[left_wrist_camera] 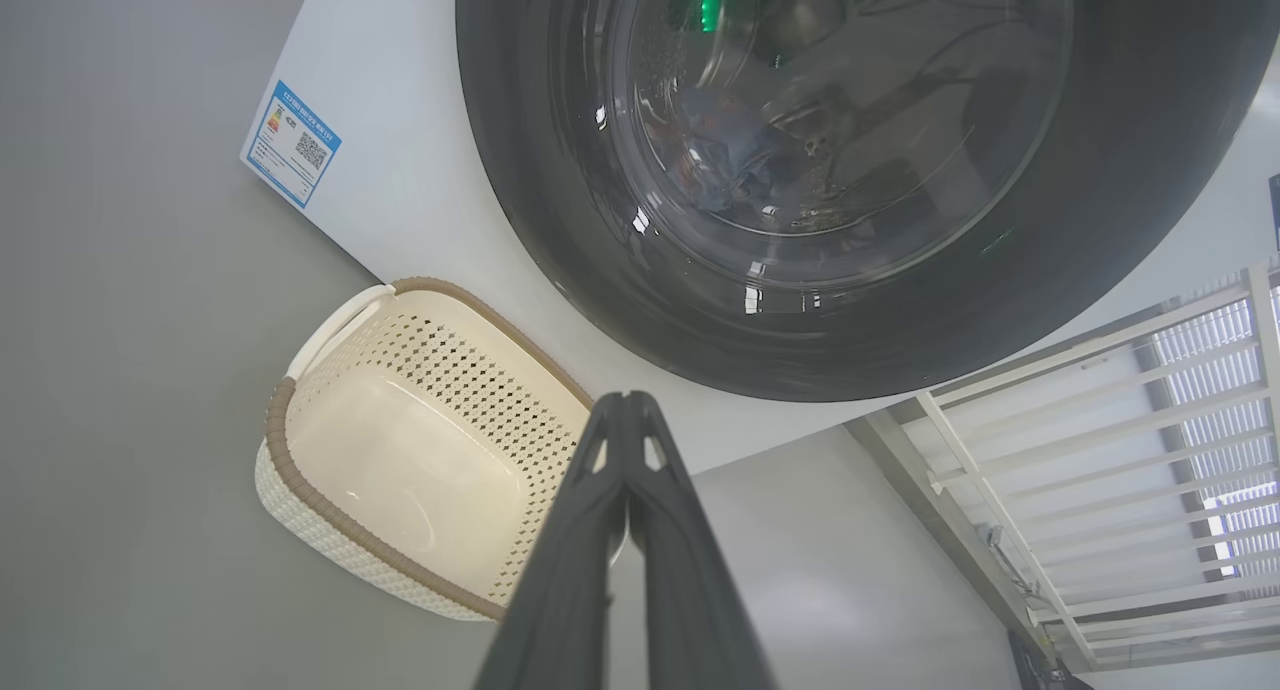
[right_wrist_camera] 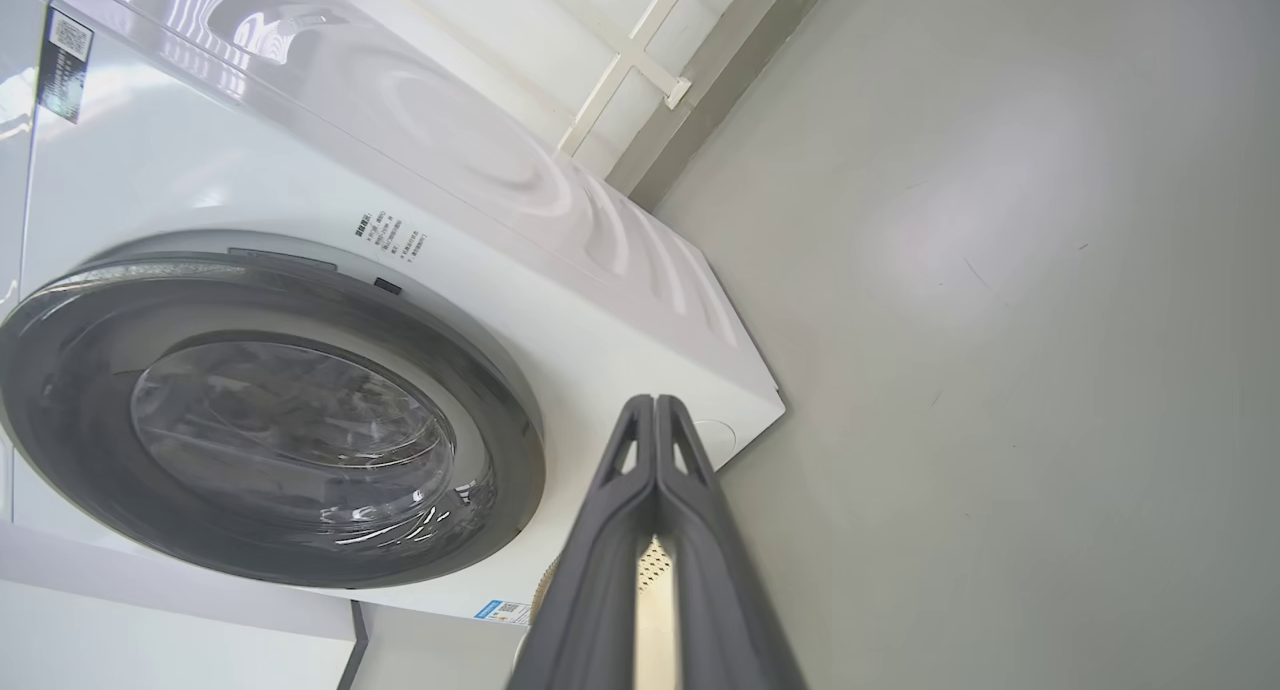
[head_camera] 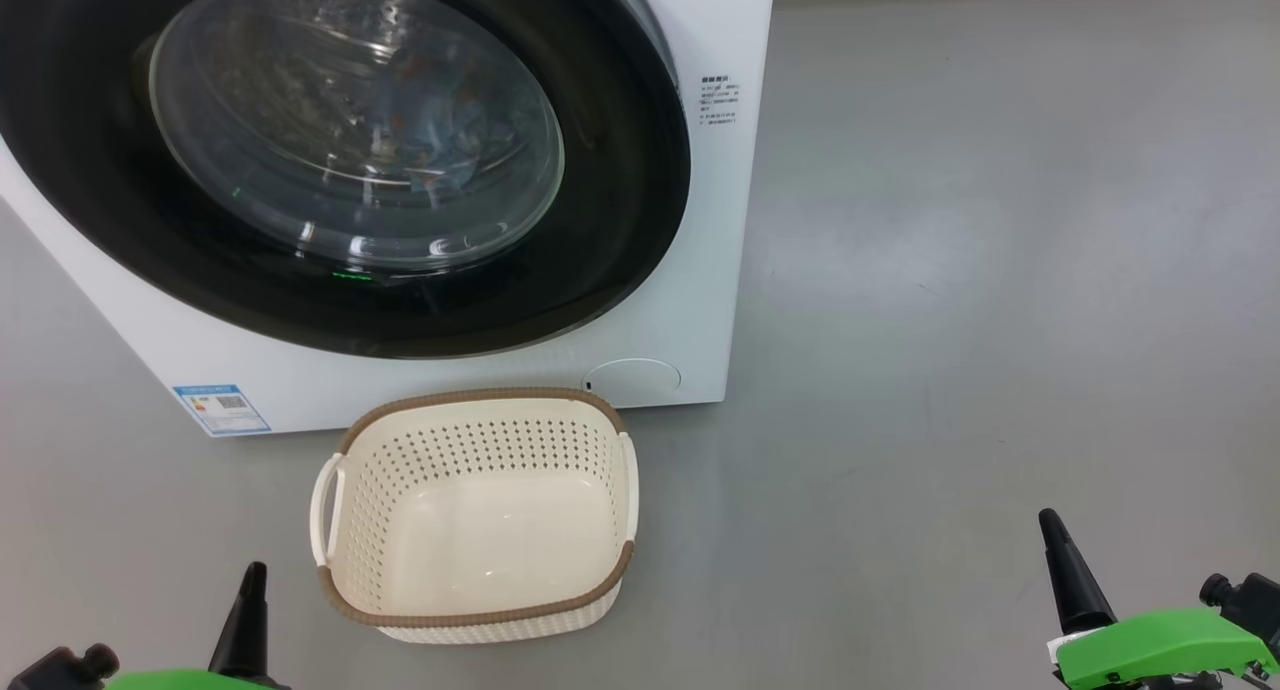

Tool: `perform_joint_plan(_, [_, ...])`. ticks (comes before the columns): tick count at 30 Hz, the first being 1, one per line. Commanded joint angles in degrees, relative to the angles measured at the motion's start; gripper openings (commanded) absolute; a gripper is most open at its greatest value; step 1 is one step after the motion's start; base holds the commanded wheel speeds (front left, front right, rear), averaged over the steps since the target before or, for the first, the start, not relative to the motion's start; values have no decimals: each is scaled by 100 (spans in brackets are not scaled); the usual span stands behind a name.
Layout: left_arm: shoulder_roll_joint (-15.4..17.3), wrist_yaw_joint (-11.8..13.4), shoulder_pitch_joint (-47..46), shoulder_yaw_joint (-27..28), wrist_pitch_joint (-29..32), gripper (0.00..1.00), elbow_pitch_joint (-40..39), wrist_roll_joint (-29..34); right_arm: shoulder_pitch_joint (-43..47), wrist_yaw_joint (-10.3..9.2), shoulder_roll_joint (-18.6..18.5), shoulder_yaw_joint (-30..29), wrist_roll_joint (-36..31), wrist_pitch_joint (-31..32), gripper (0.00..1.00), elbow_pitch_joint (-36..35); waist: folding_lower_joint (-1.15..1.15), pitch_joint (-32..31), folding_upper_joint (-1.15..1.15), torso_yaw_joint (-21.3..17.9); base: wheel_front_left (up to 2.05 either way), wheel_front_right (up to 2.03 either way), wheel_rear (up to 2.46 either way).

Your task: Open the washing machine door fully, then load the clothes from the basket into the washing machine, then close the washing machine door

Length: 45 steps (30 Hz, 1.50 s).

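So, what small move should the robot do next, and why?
Probably none, just stay at rest: the washing machine door looks shut, the clothes lie behind its glass, the basket is empty, and the left gripper and right gripper are shut on nothing.

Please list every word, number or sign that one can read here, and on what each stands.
Nothing can be read in full.
The blue label sticker, low on the washing machine front: a square code and small print, too small to read.
The dark printed lines right of the washing machine door: too small to read.
The dark sticker on the white front, right wrist view: blurred.
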Motion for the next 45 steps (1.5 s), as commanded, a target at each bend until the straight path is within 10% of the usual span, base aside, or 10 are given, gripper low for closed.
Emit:
perform_joint_plan(1, [68,-6,-263,166,37,0,-161,-186,-157,-18,-31,36,182,40,0,-182,0,-8,0,4,0,0,0])
perform_joint_plan(45, [-245,-10,-412,477,779,0,-220,-2525,-218,-30,214,-175,2650,786,0,-534,0,-201,0,110,0,0,0])
